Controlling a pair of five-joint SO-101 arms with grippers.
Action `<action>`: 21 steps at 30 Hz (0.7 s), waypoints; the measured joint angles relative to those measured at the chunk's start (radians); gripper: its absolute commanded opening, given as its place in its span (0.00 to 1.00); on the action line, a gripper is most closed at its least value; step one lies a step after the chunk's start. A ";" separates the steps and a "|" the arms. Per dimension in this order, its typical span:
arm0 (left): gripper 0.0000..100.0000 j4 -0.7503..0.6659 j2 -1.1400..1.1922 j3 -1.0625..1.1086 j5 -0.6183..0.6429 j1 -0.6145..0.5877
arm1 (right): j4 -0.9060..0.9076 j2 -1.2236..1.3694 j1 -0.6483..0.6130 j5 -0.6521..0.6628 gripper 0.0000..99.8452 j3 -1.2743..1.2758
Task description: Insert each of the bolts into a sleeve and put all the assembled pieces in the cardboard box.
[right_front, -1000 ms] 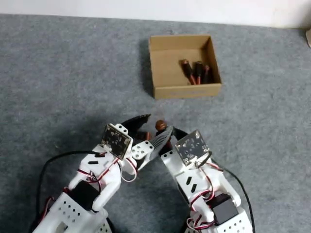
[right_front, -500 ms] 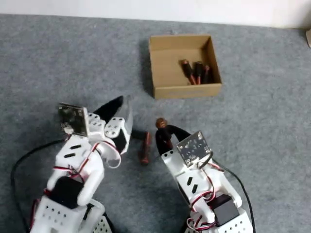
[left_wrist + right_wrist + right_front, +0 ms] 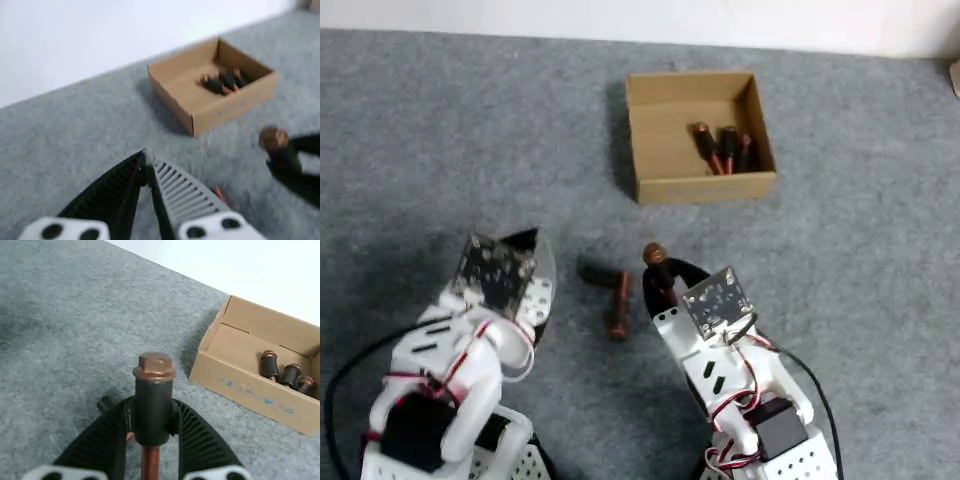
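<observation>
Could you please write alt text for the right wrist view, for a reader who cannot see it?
The right gripper is shut on a black sleeve with a copper bolt through it, over the grey table. Beyond stands the open cardboard box, holding three assembled pieces.

Shows three assembled pieces [image 3: 725,148] in the cardboard box [image 3: 705,187], a loose bolt [image 3: 618,305] just beside a black sleeve [image 3: 599,274] on the mat [image 3: 470,130], the right gripper [image 3: 658,285] clamping a sleeved bolt [image 3: 654,260].
</observation>
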 measured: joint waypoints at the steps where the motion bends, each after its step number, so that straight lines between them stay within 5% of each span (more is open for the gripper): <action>1: 0.01 0.011 -0.051 0.037 -0.032 -0.006 | -0.002 0.000 0.000 0.000 0.01 0.000; 5: 0.01 0.048 -0.242 0.183 -0.118 -0.061 | -0.002 0.000 0.003 0.000 0.01 0.000; 12: 0.01 0.046 -0.241 0.399 -0.083 -0.143 | -0.002 0.000 0.003 0.000 0.01 0.000; 21: 0.01 -0.178 -0.265 0.618 -0.064 -0.163 | -0.002 0.000 0.003 0.000 0.01 0.000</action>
